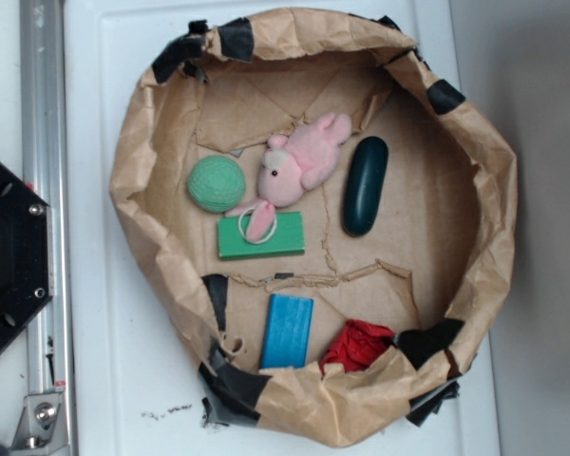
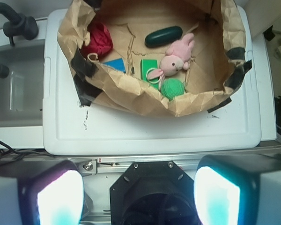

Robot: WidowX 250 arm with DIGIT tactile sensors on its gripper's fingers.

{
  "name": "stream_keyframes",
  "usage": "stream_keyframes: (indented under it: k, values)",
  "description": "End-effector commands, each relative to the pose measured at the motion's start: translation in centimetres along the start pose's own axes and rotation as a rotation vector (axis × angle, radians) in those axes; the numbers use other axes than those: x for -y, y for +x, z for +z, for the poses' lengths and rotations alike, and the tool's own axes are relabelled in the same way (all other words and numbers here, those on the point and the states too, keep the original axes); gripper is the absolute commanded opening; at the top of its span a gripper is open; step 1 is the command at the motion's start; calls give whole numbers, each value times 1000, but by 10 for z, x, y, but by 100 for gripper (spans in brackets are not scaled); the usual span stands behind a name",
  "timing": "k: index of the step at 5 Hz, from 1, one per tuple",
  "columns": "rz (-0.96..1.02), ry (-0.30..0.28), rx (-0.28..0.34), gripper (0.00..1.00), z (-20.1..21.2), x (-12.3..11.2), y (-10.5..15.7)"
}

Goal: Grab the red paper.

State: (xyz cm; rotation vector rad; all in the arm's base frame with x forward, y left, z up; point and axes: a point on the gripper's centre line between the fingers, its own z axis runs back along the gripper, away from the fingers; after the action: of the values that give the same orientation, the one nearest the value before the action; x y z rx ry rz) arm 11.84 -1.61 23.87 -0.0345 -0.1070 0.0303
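The red paper (image 1: 358, 346) is a crumpled bright red wad lying against the near wall of a brown paper basin (image 1: 133, 180), right of a blue block (image 1: 288, 331). The wrist view shows the red paper (image 2: 99, 39) at the basin's upper left corner. My gripper (image 2: 137, 197) hangs above the robot's black base, well short of the basin, with its two glowing fingers (image 2: 60, 199) spread wide and nothing between them. The exterior view does not show the gripper.
Inside the basin lie a green ball (image 1: 217, 183), a pink plush bunny (image 1: 299, 164), a dark green oval (image 1: 365, 185) and a green block (image 1: 261, 236). The basin rests on a white tray (image 1: 95, 342). A metal rail (image 1: 40, 114) and black base (image 1: 8, 256) stand at the left.
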Motion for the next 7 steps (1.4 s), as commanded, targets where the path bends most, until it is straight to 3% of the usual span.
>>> stream_keyframes:
  k: [1, 2, 3, 4, 6, 7]
  values:
    - [-296, -46, 172, 100, -62, -2, 78]
    - [-365, -146, 178, 100, -81, -12, 103]
    - [-400, -135, 183, 100, -100, -23, 127]
    - [-464, -140, 173, 100, -113, -15, 138]
    - [-705, -170, 137, 100, -158, 35, 119]
    - [-823, -142, 140, 100, -178, 46, 122]
